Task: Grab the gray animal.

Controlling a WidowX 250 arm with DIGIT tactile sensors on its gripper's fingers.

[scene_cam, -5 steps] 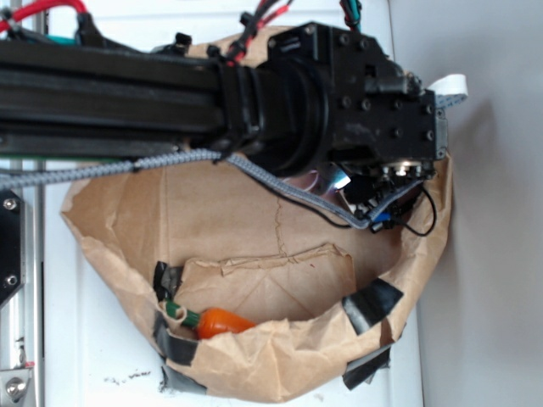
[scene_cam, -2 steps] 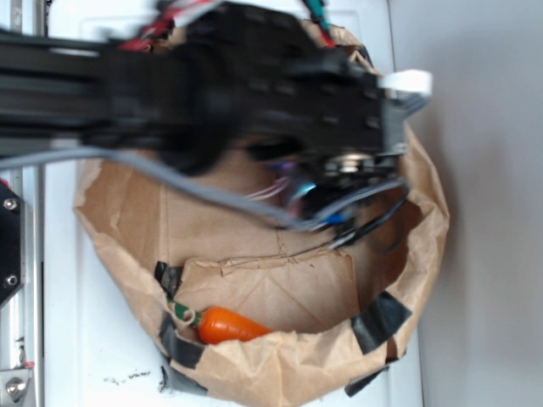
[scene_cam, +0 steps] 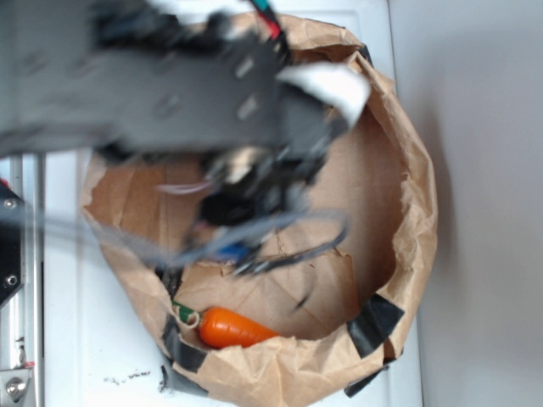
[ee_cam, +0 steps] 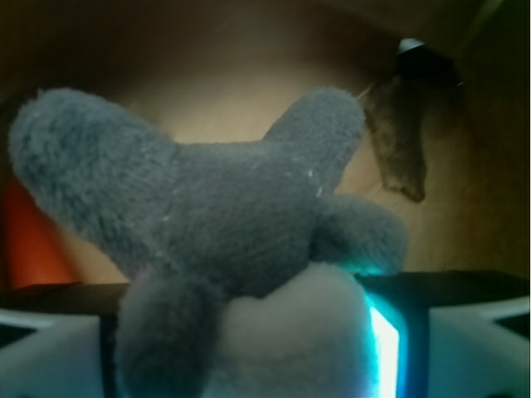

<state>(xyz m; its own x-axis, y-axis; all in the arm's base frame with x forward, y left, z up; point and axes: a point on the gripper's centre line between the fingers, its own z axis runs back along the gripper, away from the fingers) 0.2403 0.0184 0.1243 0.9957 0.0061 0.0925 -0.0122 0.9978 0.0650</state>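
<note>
The gray animal (ee_cam: 224,224) fills the wrist view, a gray plush with a white part low down. It sits between the two pale fingers (ee_cam: 50,348) of my gripper (ee_cam: 257,352), which is shut on it. In the exterior view the arm is a blur over the upper left of the brown paper bag (scene_cam: 407,220). My gripper (scene_cam: 246,212) hangs there over the bag's inside, and the plush itself is hidden under it.
An orange toy carrot (scene_cam: 233,328) lies at the bag's lower left; an orange patch (ee_cam: 29,240) shows at the left of the wrist view. Black tape patches (scene_cam: 373,322) hold the crumpled bag rim. A gray cable (scene_cam: 280,233) loops below the wrist.
The arm has swept from the bag's right side toward the left, now heavily blurred. The bag's right inner wall, hidden before, is now exposed.
</note>
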